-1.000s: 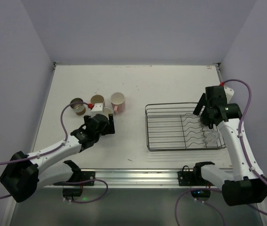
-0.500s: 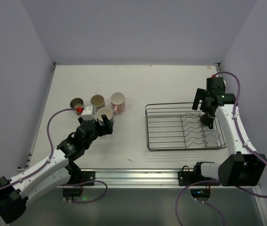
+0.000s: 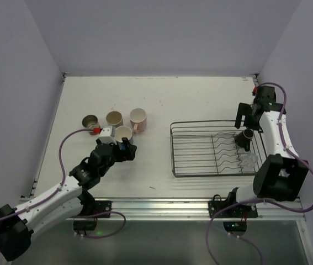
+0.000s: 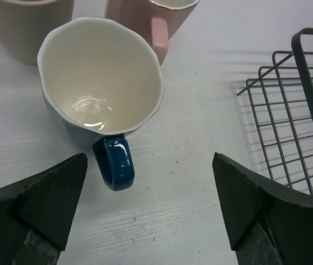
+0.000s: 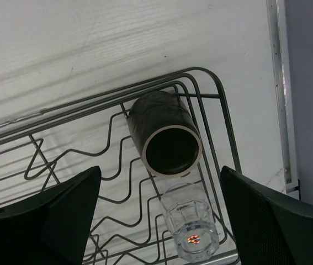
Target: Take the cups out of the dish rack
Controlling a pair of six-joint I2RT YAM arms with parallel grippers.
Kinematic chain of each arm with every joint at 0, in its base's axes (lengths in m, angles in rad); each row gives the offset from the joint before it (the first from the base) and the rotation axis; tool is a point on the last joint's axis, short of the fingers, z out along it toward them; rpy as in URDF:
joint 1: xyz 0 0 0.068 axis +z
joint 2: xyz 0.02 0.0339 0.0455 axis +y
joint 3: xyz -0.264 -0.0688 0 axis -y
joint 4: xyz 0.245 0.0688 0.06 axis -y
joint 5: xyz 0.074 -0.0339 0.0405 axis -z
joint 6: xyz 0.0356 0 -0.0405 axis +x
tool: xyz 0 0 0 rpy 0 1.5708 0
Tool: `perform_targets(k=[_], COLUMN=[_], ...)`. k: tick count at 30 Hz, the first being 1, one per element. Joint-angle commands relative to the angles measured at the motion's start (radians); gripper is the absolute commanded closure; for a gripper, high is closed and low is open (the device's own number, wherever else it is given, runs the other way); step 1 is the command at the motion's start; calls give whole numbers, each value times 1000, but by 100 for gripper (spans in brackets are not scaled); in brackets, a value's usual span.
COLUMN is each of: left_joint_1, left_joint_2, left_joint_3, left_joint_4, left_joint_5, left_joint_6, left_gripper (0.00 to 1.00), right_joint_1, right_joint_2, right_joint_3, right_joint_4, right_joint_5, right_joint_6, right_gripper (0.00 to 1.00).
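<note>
**Left side.** Your left gripper (image 4: 149, 165) has its jaws spread wide with nothing between them, only bare white table (image 4: 200, 221).
- Just above the fingertips in the wrist view the blue mug (image 4: 98, 77) stands upright. Its cream inside faces the lens and its handle points down toward the gap.
- The pink mug (image 4: 159, 19) is at the top edge, just beside the blue one. A beige mug (image 4: 24, 27) is cut off at the upper left.
- The dish rack (image 4: 312, 94) shows at the right edge, apart from the mugs.
- In the overhead view a fourth mug (image 3: 91, 120) sits furthest left in the cluster. You can't read its colour for sure.

**Right side.** Your right gripper (image 5: 160, 176) also has its jaws apart and gripping nothing. It hangs over the rack's corner at the right of the overhead frame.
- Centred between the fingers in the wrist view, the dark brown cup (image 5: 164, 135) lies tipped on the rack's wavy wires. Its open mouth faces the lower part of the frame.
- A clear glass (image 5: 192, 226) sits just below the cup in the frame, also inside the rack. You can't tell whether the two touch.
</note>
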Motion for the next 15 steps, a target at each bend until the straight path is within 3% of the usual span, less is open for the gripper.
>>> perform_targets(k=[1, 15], left_joint_1=[-13, -17], left_joint_2=[-15, -52], left_joint_3=[-2, -11], left_joint_4=[73, 61], left_joint_5=[27, 15], left_joint_6=[13, 33], left_gripper=[0, 0], right_joint_1=[-27, -87], right_joint_2=[24, 95], right_joint_3=[47, -78], right_joint_4=[38, 136], right_joint_5=[-55, -102], right_joint_6=[-87, -128], right_gripper=[10, 16])
